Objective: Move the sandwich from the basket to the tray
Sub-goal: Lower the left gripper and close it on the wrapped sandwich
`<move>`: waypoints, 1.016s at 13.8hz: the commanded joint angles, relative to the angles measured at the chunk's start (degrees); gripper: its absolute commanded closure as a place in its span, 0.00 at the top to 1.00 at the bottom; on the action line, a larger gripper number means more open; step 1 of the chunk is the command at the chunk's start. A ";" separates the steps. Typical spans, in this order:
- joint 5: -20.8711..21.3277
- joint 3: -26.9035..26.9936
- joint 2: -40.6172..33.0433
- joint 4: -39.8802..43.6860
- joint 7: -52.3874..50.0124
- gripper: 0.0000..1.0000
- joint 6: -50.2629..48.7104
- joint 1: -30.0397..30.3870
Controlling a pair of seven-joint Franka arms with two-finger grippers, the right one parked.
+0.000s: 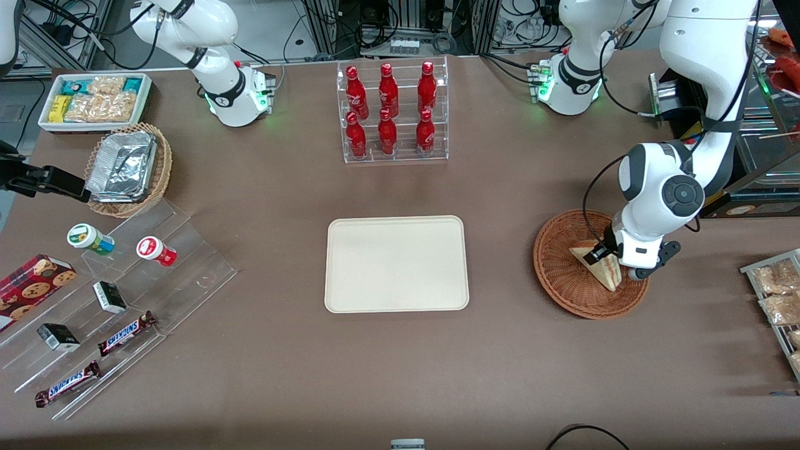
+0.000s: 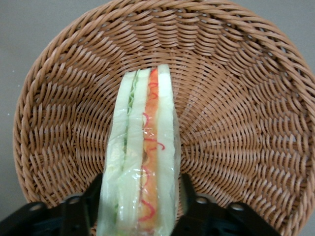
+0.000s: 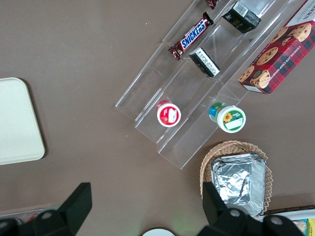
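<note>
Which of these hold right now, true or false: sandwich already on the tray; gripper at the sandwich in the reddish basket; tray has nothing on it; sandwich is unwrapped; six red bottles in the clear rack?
1. The sandwich is already on the tray. False: it is in the basket, toward the working arm's end of the table.
2. The gripper is at the sandwich, a finger on each side of it. True; the wrist view shows the fingers flanking the wedge.
3. The tray has nothing on it. True.
4. The sandwich is unwrapped. False: clear film covers its cut edge in the wrist view.
5. The clear rack holds six red bottles. True.
</note>
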 commanded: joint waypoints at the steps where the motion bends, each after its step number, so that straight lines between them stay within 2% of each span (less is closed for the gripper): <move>1: 0.03 0.01 -0.61 -0.60 -1.19 0.00 0.50 0.06; 5: 0.73 0.54 -1.93 1.06 -0.05 0.00 -1.95 0.15; 7: 0.91 0.45 -3.33 4.83 1.27 0.00 -8.87 0.07; 9: 3.18 -0.16 -4.04 10.79 1.54 0.00 -18.44 -1.07; 11: 3.90 -1.39 -4.04 15.72 2.85 0.00 -24.18 -4.40; 14: 3.90 -3.58 -3.87 19.52 5.75 0.00 -26.57 -9.06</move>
